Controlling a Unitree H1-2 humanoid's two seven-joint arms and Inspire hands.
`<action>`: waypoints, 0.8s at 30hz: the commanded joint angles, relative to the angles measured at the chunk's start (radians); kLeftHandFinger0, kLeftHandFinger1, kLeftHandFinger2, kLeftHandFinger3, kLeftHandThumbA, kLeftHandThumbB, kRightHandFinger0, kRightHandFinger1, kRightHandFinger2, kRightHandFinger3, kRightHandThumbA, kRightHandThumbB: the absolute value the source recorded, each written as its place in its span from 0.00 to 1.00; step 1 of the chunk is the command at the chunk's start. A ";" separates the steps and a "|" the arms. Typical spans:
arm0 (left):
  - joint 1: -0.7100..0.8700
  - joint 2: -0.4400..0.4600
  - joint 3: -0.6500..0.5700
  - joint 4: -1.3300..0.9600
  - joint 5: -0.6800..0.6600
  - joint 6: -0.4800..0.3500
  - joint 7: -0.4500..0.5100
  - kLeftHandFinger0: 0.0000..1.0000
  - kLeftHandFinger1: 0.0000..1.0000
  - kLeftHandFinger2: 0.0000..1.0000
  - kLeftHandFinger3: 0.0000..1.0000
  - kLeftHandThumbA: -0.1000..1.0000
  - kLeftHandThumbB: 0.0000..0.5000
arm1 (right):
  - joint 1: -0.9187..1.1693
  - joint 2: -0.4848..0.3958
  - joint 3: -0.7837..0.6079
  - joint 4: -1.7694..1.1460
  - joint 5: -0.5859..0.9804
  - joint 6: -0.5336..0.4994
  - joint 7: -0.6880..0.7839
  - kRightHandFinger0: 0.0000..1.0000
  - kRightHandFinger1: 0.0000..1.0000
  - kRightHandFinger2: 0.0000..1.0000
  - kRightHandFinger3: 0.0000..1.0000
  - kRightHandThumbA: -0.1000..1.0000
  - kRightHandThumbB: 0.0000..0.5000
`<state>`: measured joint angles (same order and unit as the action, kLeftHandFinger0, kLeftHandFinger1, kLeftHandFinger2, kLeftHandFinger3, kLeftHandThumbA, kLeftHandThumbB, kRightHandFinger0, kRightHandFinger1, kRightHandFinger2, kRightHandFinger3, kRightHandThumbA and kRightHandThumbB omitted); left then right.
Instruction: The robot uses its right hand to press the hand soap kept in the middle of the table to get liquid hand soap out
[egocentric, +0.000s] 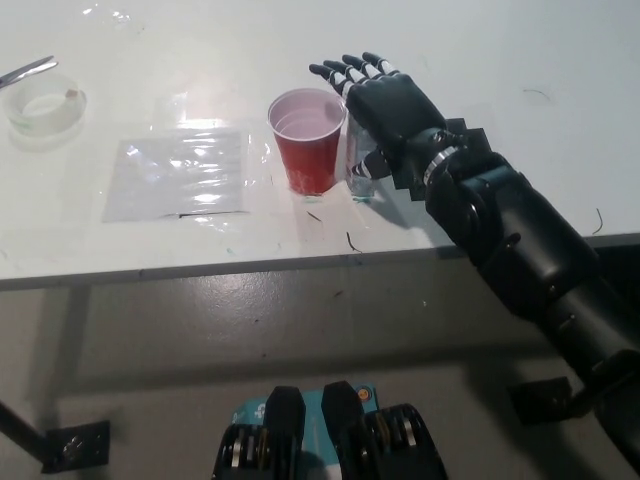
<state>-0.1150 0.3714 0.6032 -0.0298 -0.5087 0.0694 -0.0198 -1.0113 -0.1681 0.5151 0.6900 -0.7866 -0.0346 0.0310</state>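
Observation:
My black right hand hovers palm down over the table, fingers spread and open, just right of a red plastic cup. Under the palm a clear soap bottle shows only in part, most of it hidden by the hand. I cannot tell whether the palm touches its top. The cup stands upright with a pale inside. My white left hand is out of view.
A clear plastic sheet lies left of the cup. A roll of tape and scissor tips sit at the far left. A dark square pad lies under my forearm. The table's front edge runs across the middle.

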 joint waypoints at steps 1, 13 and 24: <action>0.005 0.022 0.004 -0.028 -0.009 -0.009 -0.002 0.33 0.47 0.61 0.83 1.00 0.23 | -0.092 -0.004 -0.020 0.009 0.032 -0.023 0.030 1.00 1.00 1.00 1.00 1.00 0.81; 0.021 0.026 0.002 -0.027 -0.006 -0.004 0.000 0.35 0.48 0.60 0.84 1.00 0.31 | -0.162 -0.027 -0.080 -0.085 0.089 -0.022 0.093 1.00 1.00 1.00 1.00 1.00 0.84; 0.031 0.029 0.004 -0.027 0.000 -0.015 -0.004 0.35 0.49 0.63 0.86 1.00 0.26 | -0.100 -0.136 -0.167 -0.375 0.129 0.119 0.259 1.00 1.00 1.00 1.00 1.00 0.74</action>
<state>-0.0878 0.3712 0.6014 -0.0302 -0.5063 0.0703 -0.0186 -1.0793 -0.2609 0.3879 0.3952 -0.6982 0.0166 0.2004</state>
